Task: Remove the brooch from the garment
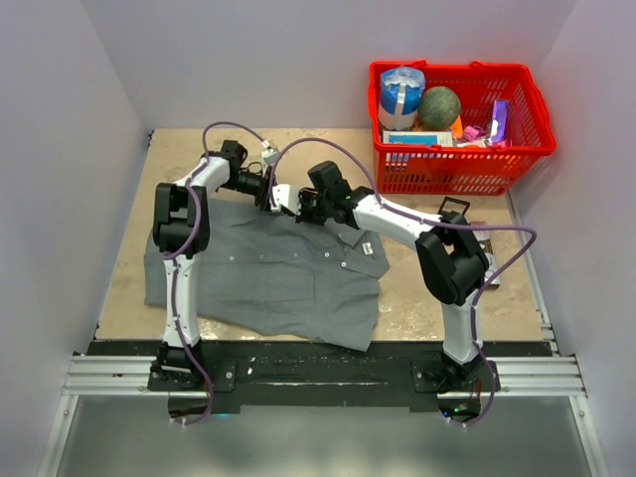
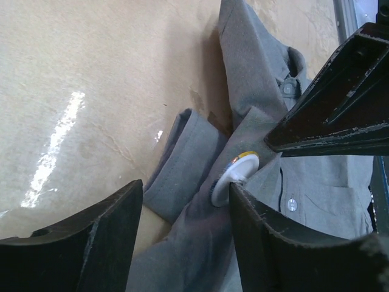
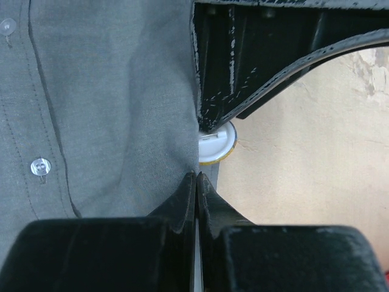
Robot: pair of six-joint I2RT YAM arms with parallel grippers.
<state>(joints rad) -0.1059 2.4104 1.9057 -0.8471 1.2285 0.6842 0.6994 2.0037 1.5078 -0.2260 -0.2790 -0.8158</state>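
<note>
The grey shirt (image 1: 288, 273) lies flat on the table, with its back edge lifted where both grippers meet. The brooch (image 2: 237, 175) shows its white back and gold-yellow rim, pinned to a raised fold of shirt (image 2: 200, 231). My left gripper (image 2: 185, 198) is open around that fold, and its right fingertip (image 2: 243, 198) touches the brooch's edge. My right gripper (image 3: 196, 179) is shut on the shirt's edge (image 3: 109, 109) just below the brooch (image 3: 217, 146). The brooch is hidden in the top view.
A red basket (image 1: 462, 164) full of items stands at the back right. Bare tan tabletop (image 1: 437, 288) lies right of the shirt. White walls close in both sides. The left gripper's dark finger (image 3: 255, 61) fills the top of the right wrist view.
</note>
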